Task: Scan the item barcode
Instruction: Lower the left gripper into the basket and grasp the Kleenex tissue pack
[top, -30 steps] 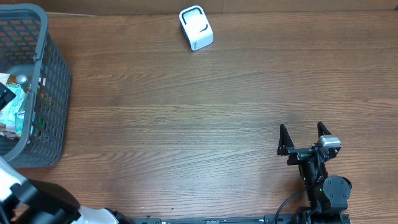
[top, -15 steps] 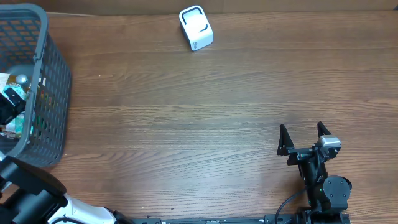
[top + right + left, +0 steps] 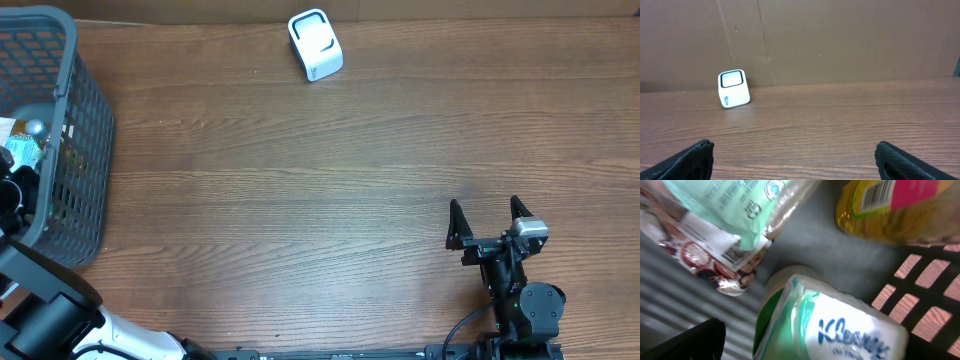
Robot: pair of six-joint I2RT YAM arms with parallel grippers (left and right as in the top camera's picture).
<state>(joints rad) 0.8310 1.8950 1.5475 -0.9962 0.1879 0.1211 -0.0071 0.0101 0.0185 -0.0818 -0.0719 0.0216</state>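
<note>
Overhead: the left gripper (image 3: pixel 14 192) is down inside the grey basket (image 3: pixel 88 120). The right gripper (image 3: pixel 484 222) is spread wide and empty, with the white barcode scanner (image 3: pixel 315 45) far ahead to its left.

Left wrist: the jaws are wide and hold nothing. A Kleenex tissue pack (image 3: pixel 840 327) lies just beneath, and a yellow barcoded packet (image 3: pixel 890 205) lies beyond it.

Right wrist: the fingers (image 3: pixel 690 157) are far apart, with the scanner ahead-left.

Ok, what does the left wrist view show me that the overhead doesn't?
Only the left wrist: close up inside the basket, a Kleenex pack, a yellow item with its barcode showing, and a mint-green packet. Only the overhead: the white scanner at the far edge of the table, and the right gripper, open and empty. Both: the grey basket and its mesh wall.
</note>
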